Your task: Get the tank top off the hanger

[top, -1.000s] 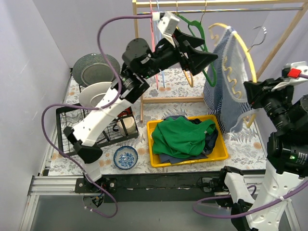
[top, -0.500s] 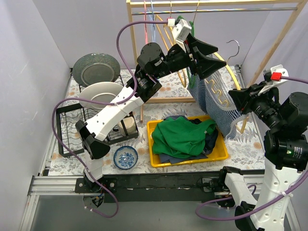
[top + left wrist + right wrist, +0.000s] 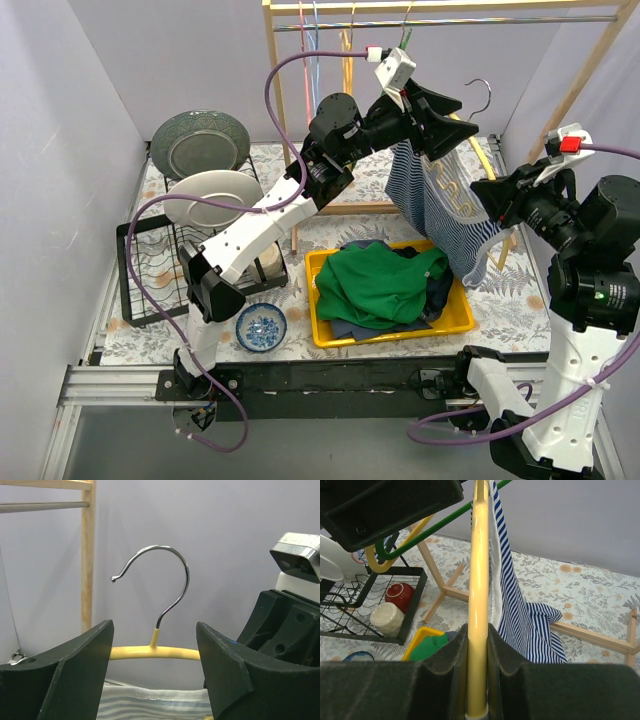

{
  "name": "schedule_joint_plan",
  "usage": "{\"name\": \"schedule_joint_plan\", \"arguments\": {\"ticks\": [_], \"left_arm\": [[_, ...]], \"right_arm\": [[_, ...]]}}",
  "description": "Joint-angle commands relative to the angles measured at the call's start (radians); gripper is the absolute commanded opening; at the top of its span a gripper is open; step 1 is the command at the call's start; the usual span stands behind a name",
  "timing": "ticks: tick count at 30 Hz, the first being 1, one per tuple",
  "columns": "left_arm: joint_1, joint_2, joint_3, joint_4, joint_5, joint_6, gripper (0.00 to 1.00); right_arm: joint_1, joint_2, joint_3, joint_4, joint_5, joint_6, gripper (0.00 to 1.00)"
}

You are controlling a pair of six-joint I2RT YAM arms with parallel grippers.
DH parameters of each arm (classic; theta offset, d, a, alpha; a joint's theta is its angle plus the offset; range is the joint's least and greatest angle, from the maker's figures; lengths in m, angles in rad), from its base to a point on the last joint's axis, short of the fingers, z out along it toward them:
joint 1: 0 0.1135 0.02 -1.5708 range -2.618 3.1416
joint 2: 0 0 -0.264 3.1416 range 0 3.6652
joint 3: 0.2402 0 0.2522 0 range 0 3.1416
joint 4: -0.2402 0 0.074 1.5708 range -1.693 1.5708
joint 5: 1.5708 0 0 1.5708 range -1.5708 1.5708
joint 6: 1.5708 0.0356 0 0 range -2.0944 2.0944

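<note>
Nearest, my right gripper (image 3: 478, 630) is clamped narrow on the yellow hanger (image 3: 479, 570), holding it off the rail. The striped tank top (image 3: 440, 210) is not yet off it, and its hem hangs near the yellow bin's (image 3: 400, 333) far right corner. Farther, my left gripper (image 3: 154, 635) stands wide at the hanger's top, holding nothing. As I judge it, all the stripping is left.

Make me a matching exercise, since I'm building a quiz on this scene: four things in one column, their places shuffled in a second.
1. yellow plastic hanger
2. blue-and-white striped tank top
3. crumpled green cloth
4. small blue patterned bowl

a. in the yellow plastic tub
b. hanging on the hanger
c. on the table beside the black wire rack
d. clamped in the right gripper

Pairs: 1-d, 2-b, 3-a, 4-c
</note>
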Motion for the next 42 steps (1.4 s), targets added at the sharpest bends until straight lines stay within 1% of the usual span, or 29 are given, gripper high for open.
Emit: {"name": "schedule_joint_plan", "arguments": {"ticks": [1,2,3,6,10,12,16,17,23,24,25,26,27,28,29,30,31,32,33,34,35,37,38,40,42], "left_arm": [[-0.013,0.001,0.039,-0.017,-0.014,0.014,0.64],[-0.013,0.004,0.038,-0.016,-0.020,0.011,0.63],[-0.015,0.005,0.038,-0.013,-0.027,0.011,0.59],[-0.023,0.007,0.033,-0.016,-0.051,0.023,0.55],[-0.036,-0.004,0.012,-0.016,-0.128,0.066,0.57],[-0.039,-0.005,0.007,-0.010,-0.131,0.077,0.55],[-0.050,-0.004,0.009,0.007,-0.120,0.085,0.41],[-0.055,-0.004,0.007,0.007,-0.116,0.088,0.32],[-0.075,-0.005,0.009,0.019,-0.123,0.094,0.12],[-0.079,-0.007,0.009,0.022,-0.128,0.094,0.02],[-0.081,-0.008,0.009,0.022,-0.132,0.094,0.00],[-0.084,-0.014,0.003,0.025,-0.140,0.090,0.00],[-0.085,-0.019,-0.002,0.039,-0.146,0.086,0.00],[-0.085,-0.021,-0.007,0.048,-0.166,0.086,0.00],[-0.085,-0.024,-0.008,0.055,-0.184,0.086,0.00],[-0.085,-0.025,-0.004,0.064,-0.210,0.085,0.00],[-0.087,-0.025,0.000,0.067,-0.268,0.085,0.00],[-0.087,-0.027,0.001,0.073,-0.295,0.085,0.00],[-0.087,-0.027,0.001,0.088,-0.319,0.094,0.00],[-0.087,-0.027,0.003,0.096,-0.345,0.100,0.00],[-0.087,-0.027,0.007,0.101,-0.384,0.106,0.00],[-0.086,-0.015,0.035,0.107,-0.418,0.134,0.00],[-0.087,-0.007,0.049,0.105,-0.454,0.143,0.00],[-0.087,0.004,0.076,0.104,-0.478,0.168,0.00],[-0.087,0.004,0.076,0.122,-0.505,0.180,0.00]], "right_arm": [[0.007,-0.005,0.050,0.109,-0.074,0.007,0.01],[0.007,-0.005,0.047,0.104,-0.074,0.004,0.01],[0.009,-0.004,0.047,0.103,-0.074,0.002,0.01],[0.007,-0.007,0.045,0.103,-0.071,0.001,0.01],[0.007,-0.016,0.042,0.103,-0.062,-0.004,0.01],[0.009,-0.016,0.041,0.101,-0.068,-0.004,0.01],[0.008,-0.016,0.028,0.106,-0.090,-0.003,0.01],[0.007,-0.018,0.025,0.106,-0.088,-0.003,0.01],[0.009,-0.019,0.027,0.106,-0.088,-0.001,0.01],[0.009,-0.019,0.028,0.106,-0.084,0.001,0.01],[0.009,-0.018,0.033,0.104,-0.071,0.002,0.01],[0.009,-0.016,0.039,0.103,-0.059,0.005,0.03],[0.009,-0.014,0.048,0.100,-0.047,0.011,0.08],[0.009,-0.010,0.057,0.096,-0.018,0.017,0.17],[0.009,-0.007,0.082,0.093,0.004,0.027,0.34],[0.009,-0.004,0.094,0.095,0.030,0.066,0.40],[0.009,-0.004,0.109,0.096,0.107,0.098,0.44],[0.009,-0.005,0.129,0.099,0.157,0.132,0.50],[0.009,-0.010,0.140,0.104,0.210,0.175,0.52],[0.011,-0.022,0.149,0.101,0.325,0.244,0.54],[0.008,-0.028,0.168,0.101,0.375,0.276,0.58],[0.008,-0.047,0.183,0.103,0.464,0.312,0.59],[0.009,-0.051,0.191,0.101,0.481,0.318,0.59],[0.009,-0.059,0.200,0.095,0.495,0.329,0.59],[0.009,-0.060,0.197,0.084,0.470,0.340,0.59]]}}
